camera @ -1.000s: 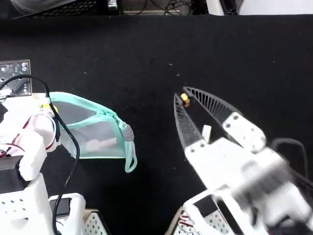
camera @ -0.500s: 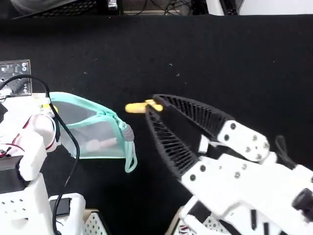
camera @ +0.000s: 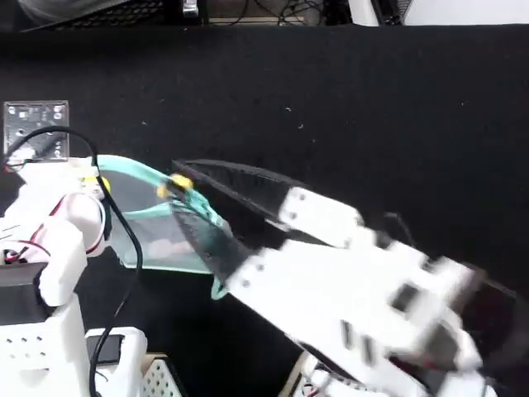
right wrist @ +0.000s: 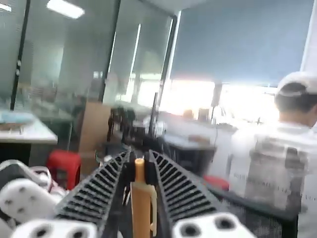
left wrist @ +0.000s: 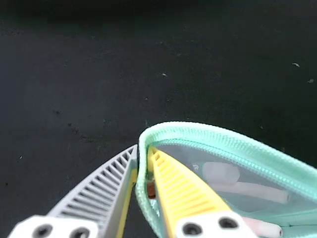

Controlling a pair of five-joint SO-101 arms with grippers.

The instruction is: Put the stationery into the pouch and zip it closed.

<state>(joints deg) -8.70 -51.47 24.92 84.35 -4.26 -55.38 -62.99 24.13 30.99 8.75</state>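
A mint-green clear pouch lies at the left of the black table, with white stationery inside. My left gripper is shut on the pouch's rim at its far left end. In the left wrist view its yellow and grey fingers pinch the zip edge of the pouch, and my left gripper holds it up. My right gripper is shut on a yellow pen just over the pouch's top edge. The right wrist view shows the pen upright between the black fingers of my right gripper.
A small circuit board at the far left is mounted on the left arm. A black cable loops across the pouch's left end. The right arm's white body stretches across the table's front right.
The right arm has swung left with the yellow pen, from the table's middle to above the pouch's top edge. The left arm has stayed on the pouch rim.
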